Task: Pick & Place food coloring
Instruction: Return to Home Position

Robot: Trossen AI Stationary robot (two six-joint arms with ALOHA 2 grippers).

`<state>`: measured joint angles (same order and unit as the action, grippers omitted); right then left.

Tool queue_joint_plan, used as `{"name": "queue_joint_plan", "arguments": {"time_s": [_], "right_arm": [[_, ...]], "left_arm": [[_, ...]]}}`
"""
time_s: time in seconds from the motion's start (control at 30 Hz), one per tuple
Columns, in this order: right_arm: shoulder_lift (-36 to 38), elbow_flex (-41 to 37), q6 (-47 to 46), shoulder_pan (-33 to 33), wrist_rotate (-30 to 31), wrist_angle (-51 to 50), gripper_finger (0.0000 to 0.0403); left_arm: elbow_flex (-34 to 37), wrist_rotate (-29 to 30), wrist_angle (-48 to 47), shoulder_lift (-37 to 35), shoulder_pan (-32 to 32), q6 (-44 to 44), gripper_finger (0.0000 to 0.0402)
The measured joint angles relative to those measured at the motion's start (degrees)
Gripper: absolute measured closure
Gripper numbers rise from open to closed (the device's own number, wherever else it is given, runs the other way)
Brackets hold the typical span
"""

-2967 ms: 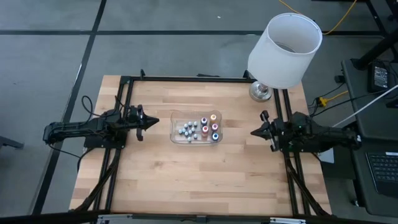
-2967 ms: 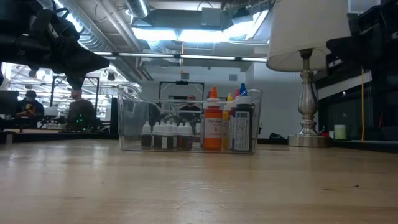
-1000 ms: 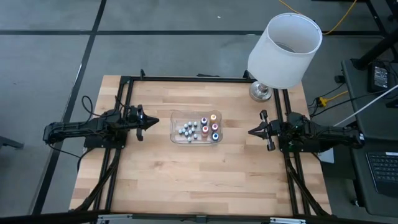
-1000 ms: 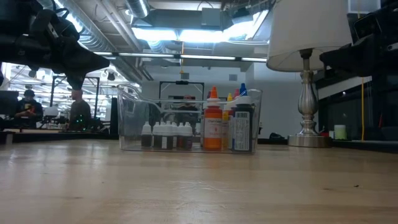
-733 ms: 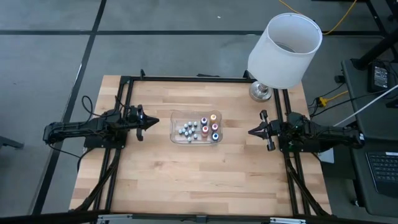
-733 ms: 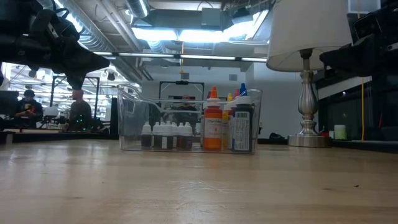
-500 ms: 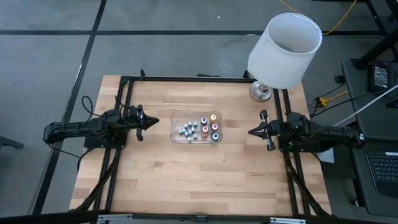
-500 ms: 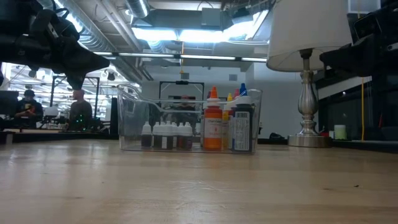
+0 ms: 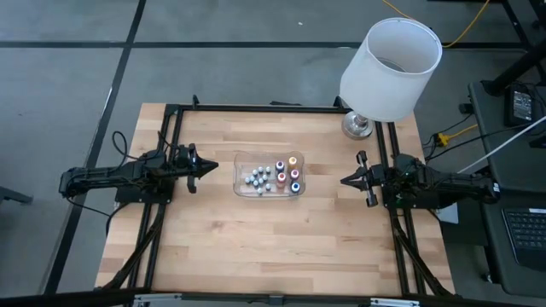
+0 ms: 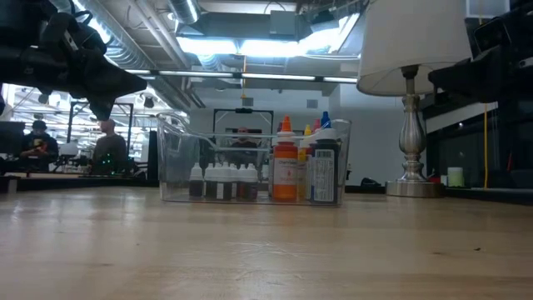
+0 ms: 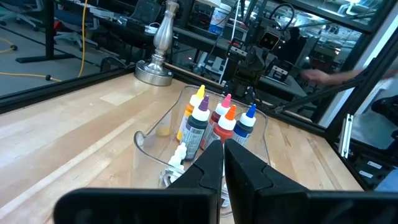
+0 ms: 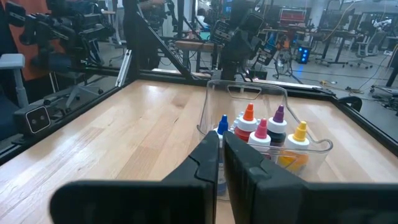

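Wooden counter (image 9: 256,247) carries a clear bin (image 9: 237,176) holding the food coloring (image 9: 293,174). The left tool (image 9: 207,167) and right tool (image 9: 345,181) hang clenched and empty on either side. Homing looks complete, so no further grasp seems needed.

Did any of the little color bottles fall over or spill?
Nothing stands out. The bottles stand upright inside the clear bin, the table shows no spill, and the left gripper and right gripper wait on either side, empty.

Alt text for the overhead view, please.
A clear bin of food coloring bottles sits centred on the wooden table, the left hand and right hand shut and empty either side. A white lamp stands at its back right corner.
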<state>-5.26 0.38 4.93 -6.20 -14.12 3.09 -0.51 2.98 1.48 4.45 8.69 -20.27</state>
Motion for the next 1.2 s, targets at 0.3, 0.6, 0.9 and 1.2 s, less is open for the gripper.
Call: {"name": "queue_joint_plan", "arguments": {"time_s": [0.3, 0.6, 0.9, 1.2], "right_arm": [[0.02, 0.00, 0.04, 1.60, -0.10, 0.02, 0.0377], [0.02, 0.00, 0.07, 1.58, -0.10, 0.02, 0.0377], [0.02, 0.00, 0.07, 1.58, -0.08, 0.02, 0.0377], [0.02, 0.02, 0.07, 1.56, -0.03, 0.02, 0.0377]], "left_arm": [[0.00, -0.02, 0.00, 0.00, 0.00, 0.00, 0.0389], [0.00, -0.02, 0.00, 0.00, -0.02, 0.00, 0.0393], [0.00, -0.01, 0.00, -0.01, 0.00, 0.00, 0.0391], [0.00, -0.01, 0.00, -0.01, 0.00, 0.00, 0.0390]]}}
